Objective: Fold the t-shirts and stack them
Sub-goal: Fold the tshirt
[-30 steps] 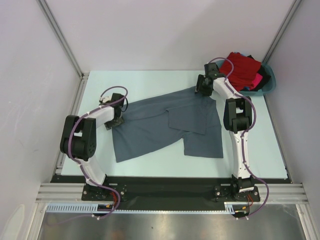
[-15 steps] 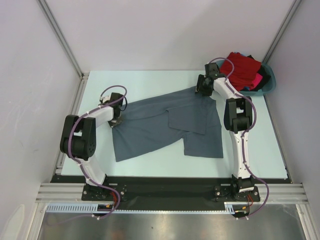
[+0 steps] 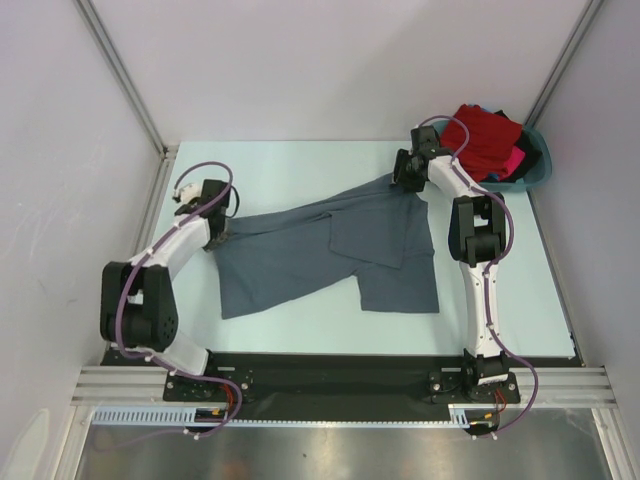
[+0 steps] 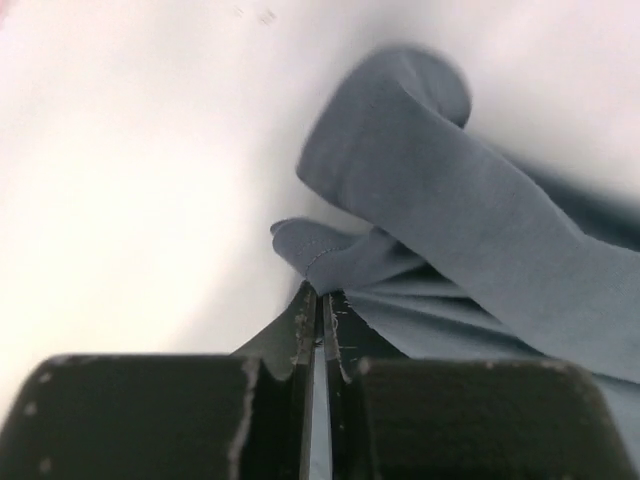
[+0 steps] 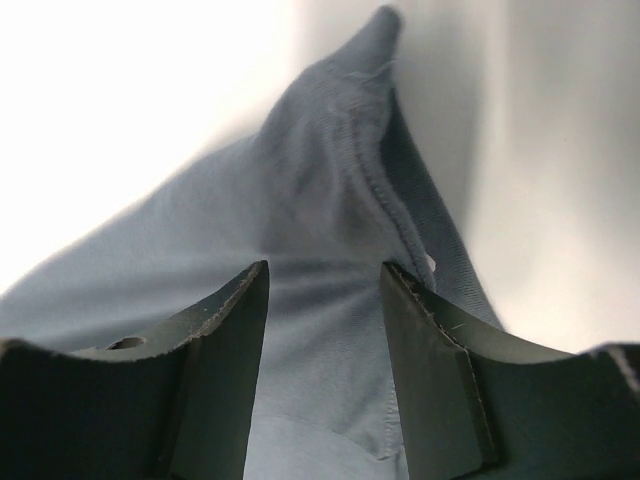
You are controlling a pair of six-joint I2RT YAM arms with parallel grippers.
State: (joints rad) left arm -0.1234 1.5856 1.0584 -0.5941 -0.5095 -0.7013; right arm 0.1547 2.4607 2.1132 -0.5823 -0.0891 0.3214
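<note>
Evidently the spreading-out step is in hand: the grey t-shirt (image 3: 300,255) is laid, partly doubled over, across the middle of the table (image 3: 300,170), drawn out between both arms. Its corner by the left edge is pinched in the left gripper (image 4: 318,305), fingers closed tight. The right gripper (image 5: 325,275) is held at the shirt's far right corner, jaws half apart astride the cloth, no clamp seen. Next, a flattening pull and a first fold are probably called for. At the far right corner the teal basin (image 3: 540,165) is filled with the red, pink and dark t-shirts (image 3: 485,135).
</note>
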